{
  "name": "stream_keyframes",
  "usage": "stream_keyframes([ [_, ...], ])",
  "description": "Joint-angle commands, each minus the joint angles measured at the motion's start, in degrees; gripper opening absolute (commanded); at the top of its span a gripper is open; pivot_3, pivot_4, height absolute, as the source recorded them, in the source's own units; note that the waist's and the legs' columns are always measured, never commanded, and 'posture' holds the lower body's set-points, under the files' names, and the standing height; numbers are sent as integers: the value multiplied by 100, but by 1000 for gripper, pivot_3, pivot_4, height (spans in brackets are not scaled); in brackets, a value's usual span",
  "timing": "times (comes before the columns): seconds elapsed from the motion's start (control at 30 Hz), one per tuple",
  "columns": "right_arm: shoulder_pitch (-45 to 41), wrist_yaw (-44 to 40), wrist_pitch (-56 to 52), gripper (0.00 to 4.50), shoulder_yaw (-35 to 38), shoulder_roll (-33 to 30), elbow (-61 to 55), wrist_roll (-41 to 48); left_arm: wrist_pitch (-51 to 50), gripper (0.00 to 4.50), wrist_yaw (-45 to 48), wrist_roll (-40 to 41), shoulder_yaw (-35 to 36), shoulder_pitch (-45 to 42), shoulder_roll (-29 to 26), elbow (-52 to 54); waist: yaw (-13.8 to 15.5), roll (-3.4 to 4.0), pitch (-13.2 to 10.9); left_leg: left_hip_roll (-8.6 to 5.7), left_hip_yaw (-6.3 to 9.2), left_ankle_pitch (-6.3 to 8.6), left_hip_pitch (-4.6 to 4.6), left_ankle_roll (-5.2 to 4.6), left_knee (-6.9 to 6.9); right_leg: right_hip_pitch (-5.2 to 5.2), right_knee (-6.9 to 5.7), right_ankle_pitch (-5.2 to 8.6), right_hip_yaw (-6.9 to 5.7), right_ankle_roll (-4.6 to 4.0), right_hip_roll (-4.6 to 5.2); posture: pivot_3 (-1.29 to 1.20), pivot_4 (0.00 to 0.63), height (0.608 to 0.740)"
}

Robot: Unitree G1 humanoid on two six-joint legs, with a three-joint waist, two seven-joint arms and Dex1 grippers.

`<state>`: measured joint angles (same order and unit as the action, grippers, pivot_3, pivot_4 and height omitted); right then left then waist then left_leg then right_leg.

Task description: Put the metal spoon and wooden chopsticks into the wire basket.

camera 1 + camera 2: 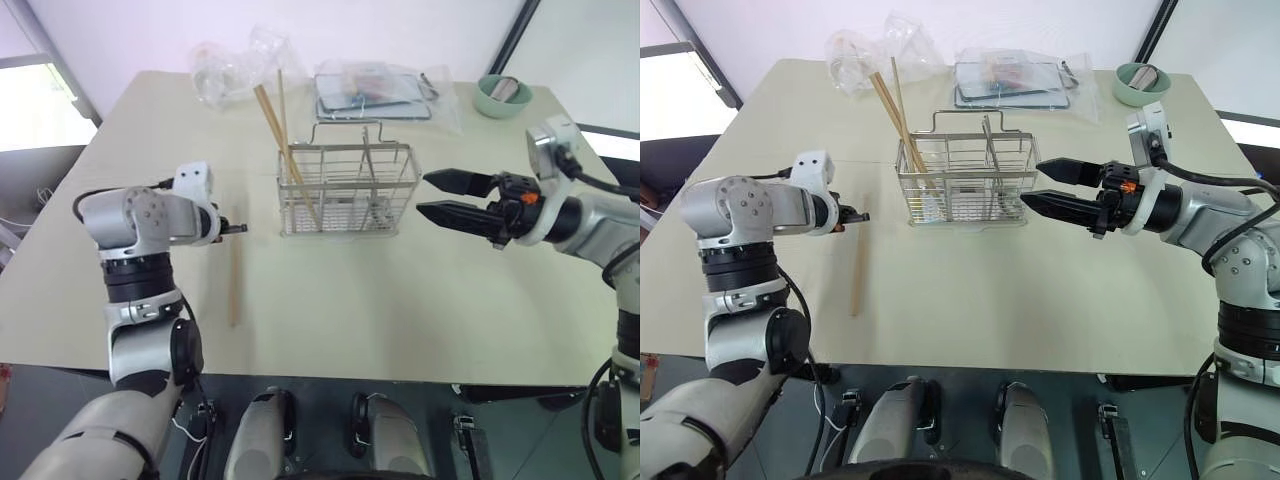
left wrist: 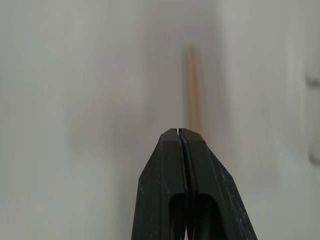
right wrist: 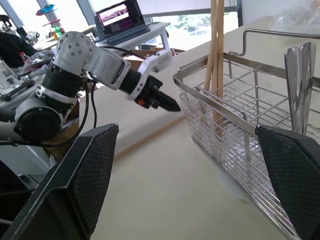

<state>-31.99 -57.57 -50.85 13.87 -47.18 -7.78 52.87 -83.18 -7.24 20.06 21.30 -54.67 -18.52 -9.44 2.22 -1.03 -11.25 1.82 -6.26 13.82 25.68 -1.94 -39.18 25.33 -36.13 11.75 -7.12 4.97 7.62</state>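
On the counter (image 1: 400,300), nearest: one of the wooden chopsticks (image 1: 234,275) is lying flat.
Left gripper (image 1: 240,229): fingers pressing fully together, hovering just over that stick's far end, gripping nothing.
Right gripper (image 1: 440,196): fingers standing wide apart, empty, beside the wire basket (image 1: 347,190).
Basket contents: three chopsticks (image 1: 272,118) are leaning in the left compartment; the metal spoon (image 3: 299,80) is standing upright inside.
Far right: a pale green bowl (image 1: 502,96) is sitting.

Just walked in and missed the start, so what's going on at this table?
A robot is loading cutlery into the wire basket. Some wooden chopsticks and metal spoon handles stand in it already. One chopstick lies on the table. The left gripper, shut, sits at its far end; a grip is unclear. The right gripper hovers open beside the basket.
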Motion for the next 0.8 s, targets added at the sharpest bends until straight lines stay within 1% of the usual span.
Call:
stream_keyframes([
  [0.03,-84,9,6,4500,200,-82,-143,102,1817,26,71,-271,193,-673,-308,-87,-3,0,0,0,-1,0,2,0,0,2,2,0,0,-1,0,0,150,707],
  [0.1,-113,1,-9,4500,193,-117,-124,95,2691,26,183,-214,325,-1020,-320,-222,2,0,0,0,-2,1,5,1,0,3,5,-1,0,-1,2,0,150,707],
  [0.2,-199,5,-69,4500,216,-157,-59,132,3751,26,452,243,705,-1674,-139,-237,8,0,0,-3,-5,2,8,0,0,1,12,-1,-1,1,8,0,150,707],
  [0.27,-225,5,-92,4500,223,-172,-39,130,4240,26,737,508,730,-1990,-32,-77,10,0,0,-4,-7,2,12,0,-3,1,13,-2,-1,1,10,0,150,707],
  [0.33,-251,14,-123,4500,223,-177,-32,132,4519,26,1008,759,666,-2185,66,124,0,0,0,-4,-9,0,12,0,-5,0,14,-2,-2,2,9,0,150,707],
  [0.43,-272,36,-162,4500,220,-203,-71,130,4201,26,1324,1706,645,-2473,463,639,-3,0,0,-1,-10,0,10,0,-5,1,10,-2,-1,2,4,0,150,707],
  [0.5,-267,57,-175,4500,246,-215,-86,141,3976,26,1450,2025,489,-2404,587,914,-2,0,0,-1,-9,1,8,-3,-6,-1,7,-2,-1,2,3,0,150,707],
  [0.57,-232,81,-183,4500,287,-228,-113,147,3841,26,1698,2188,199,-2164,611,1214,-6,1,0,-1,-9,4,0,-10,-6,-6,6,-1,0,3,2,0,150,707],
  [0.7,-59,160,-208,4500,434,-231,-266,198,3787,26,1892,2126,-355,-1540,610,1549,-7,5,3,-1,-12,3,-15,-8,-5,-14,0,0,4,2,-2,0,150,707],
  [0.8,87,234,-236,4500,572,-234,-386,249,3745,26,1593,2063,-270,-1547,493,1282,-4,3,2,0,-9,5,-12,-12,-5,-13,1,-1,4,2,-5,0,150,707],
])
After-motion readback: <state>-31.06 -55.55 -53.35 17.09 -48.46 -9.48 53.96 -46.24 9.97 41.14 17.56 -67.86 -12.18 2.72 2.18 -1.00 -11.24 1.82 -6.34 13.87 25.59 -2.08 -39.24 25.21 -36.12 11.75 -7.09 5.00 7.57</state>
